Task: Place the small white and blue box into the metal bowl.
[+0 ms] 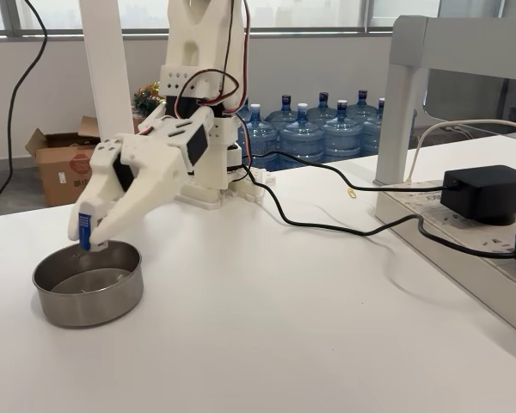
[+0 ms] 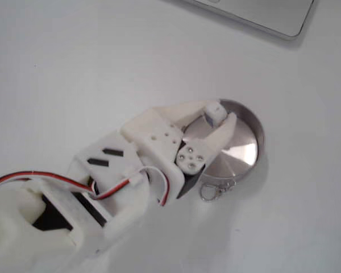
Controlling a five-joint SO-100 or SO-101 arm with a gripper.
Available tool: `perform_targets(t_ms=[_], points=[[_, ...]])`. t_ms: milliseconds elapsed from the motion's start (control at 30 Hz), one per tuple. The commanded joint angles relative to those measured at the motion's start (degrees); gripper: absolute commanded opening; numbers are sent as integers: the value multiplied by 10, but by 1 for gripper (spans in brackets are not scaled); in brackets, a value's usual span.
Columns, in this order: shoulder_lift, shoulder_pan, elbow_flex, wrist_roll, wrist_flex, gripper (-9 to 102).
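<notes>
On a plain white table (image 1: 267, 327), in an office with blue water jugs (image 1: 322, 129) and a cardboard box (image 1: 60, 159) along the far wall, a white robot arm reaches down over the metal bowl (image 1: 88, 284). A black power adapter (image 1: 486, 194) sits in a power strip well to the right of the bowl in a fixed view. The gripper (image 1: 86, 231) is closed on the small white and blue box (image 1: 84, 228), holding it just above the bowl's far rim. The box stands upright, long axis vertical, blue face toward the camera. From above, its white end (image 2: 215, 114) shows between the fingers over the bowl (image 2: 247, 148), and a small key ring (image 2: 216, 189) lies just beside the bowl.
</notes>
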Motion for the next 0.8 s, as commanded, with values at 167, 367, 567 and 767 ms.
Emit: perform_targets(t_ms=[167, 367, 567, 767], points=[[11, 1, 1, -3, -10, 8], [13, -5, 2, -3, -10, 16], [37, -26, 34, -3, -10, 16], [162, -136, 108, -58, -4, 16]])
